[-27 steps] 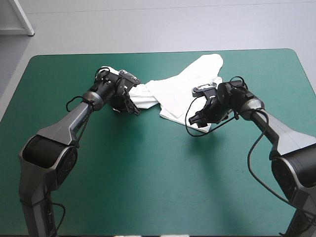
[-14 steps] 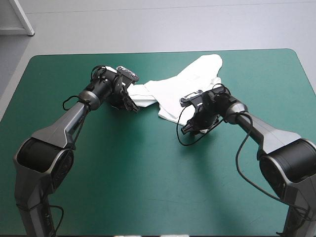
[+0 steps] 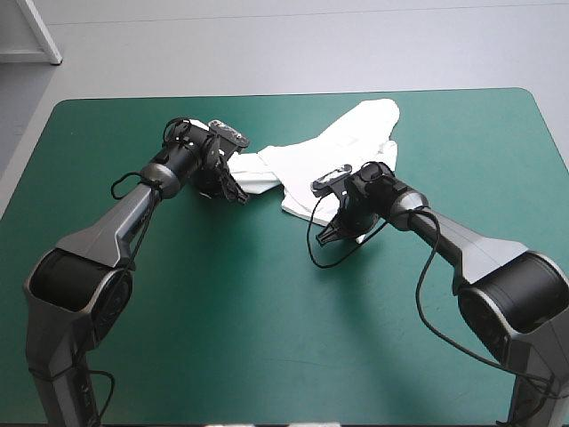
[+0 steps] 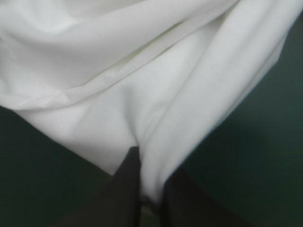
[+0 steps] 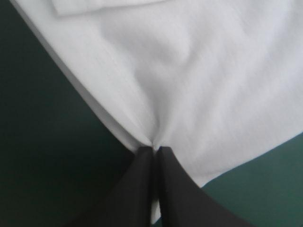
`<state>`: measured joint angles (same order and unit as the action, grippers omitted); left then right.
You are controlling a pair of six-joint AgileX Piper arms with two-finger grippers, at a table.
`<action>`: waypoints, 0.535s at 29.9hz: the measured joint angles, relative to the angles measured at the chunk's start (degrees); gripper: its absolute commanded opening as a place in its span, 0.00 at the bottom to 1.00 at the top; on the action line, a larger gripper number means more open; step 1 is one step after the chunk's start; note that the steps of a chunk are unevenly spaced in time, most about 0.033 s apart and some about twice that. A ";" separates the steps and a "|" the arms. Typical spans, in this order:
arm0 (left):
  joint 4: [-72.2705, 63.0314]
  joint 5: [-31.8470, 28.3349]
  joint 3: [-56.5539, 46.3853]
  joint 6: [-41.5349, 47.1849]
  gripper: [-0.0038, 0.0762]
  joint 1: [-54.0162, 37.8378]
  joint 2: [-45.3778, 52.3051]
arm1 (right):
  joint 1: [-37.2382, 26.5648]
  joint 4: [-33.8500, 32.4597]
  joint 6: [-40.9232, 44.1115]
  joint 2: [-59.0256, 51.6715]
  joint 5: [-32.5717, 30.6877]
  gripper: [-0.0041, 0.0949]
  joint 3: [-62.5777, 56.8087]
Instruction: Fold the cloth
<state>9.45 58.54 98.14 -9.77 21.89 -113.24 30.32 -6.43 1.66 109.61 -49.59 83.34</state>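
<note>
The white T-shirt [image 3: 333, 151] lies rumpled on the far half of the bench [image 3: 267, 338], roughly midway between its left and right edges. It is soft, matte cloth drawn into long folds over the teal-green cover. The left hand [image 4: 150, 165] pinches the shirt's left end, its black fin-shaped fingers almost together with cloth bunched between them. The right hand [image 5: 154, 150] clamps the shirt's near edge. Its fingers meet in a pointed arch, and the fabric puckers into fanning creases at their tips.
</note>
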 measured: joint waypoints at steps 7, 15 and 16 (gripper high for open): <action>0.06 -1.14 0.47 0.21 0.07 0.00 5.84 | 0.01 -4.88 4.20 -4.25 -0.49 0.03 1.06; 4.17 2.24 9.67 0.56 0.07 0.00 16.19 | 0.01 -6.79 5.82 -17.37 -2.51 0.03 13.96; 4.97 2.97 11.02 0.56 0.07 0.00 17.42 | 0.01 -7.06 5.87 -18.37 -3.18 0.03 15.84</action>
<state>14.42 61.51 109.16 -9.21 21.89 -95.82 30.33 -13.49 7.53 91.25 -52.77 99.18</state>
